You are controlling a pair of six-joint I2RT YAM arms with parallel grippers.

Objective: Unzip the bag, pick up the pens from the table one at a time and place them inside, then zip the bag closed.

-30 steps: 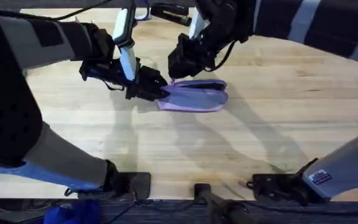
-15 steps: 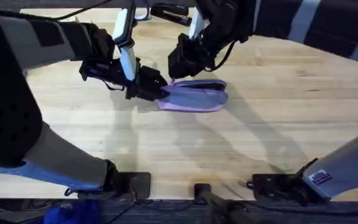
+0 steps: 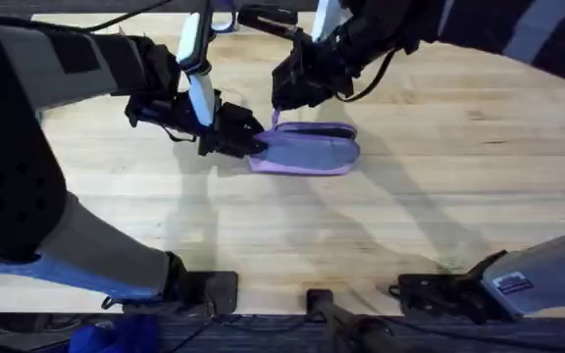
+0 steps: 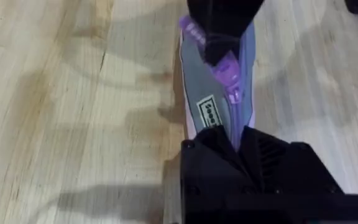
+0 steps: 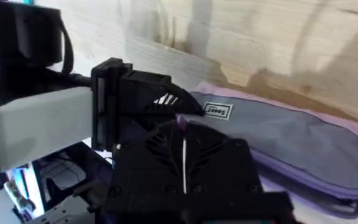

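- Lengthwise, the lavender pouch [image 3: 307, 149] lies flat on the butcher-block table [image 3: 439, 186], its zipper running left to right.
- Left gripper [image 3: 246, 140] is clamped on the pouch's left end.
- Right gripper [image 3: 281, 108], fingers pressed on the zipper pull [image 4: 227, 66], sits at that same end; travel lies rightward.

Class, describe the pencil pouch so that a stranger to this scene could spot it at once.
On the wooden table, look between the two black claws at the far middle. The bag lies there: a small oblong lavender pouch with a grey side panel, the one soft, coloured thing on the wood.
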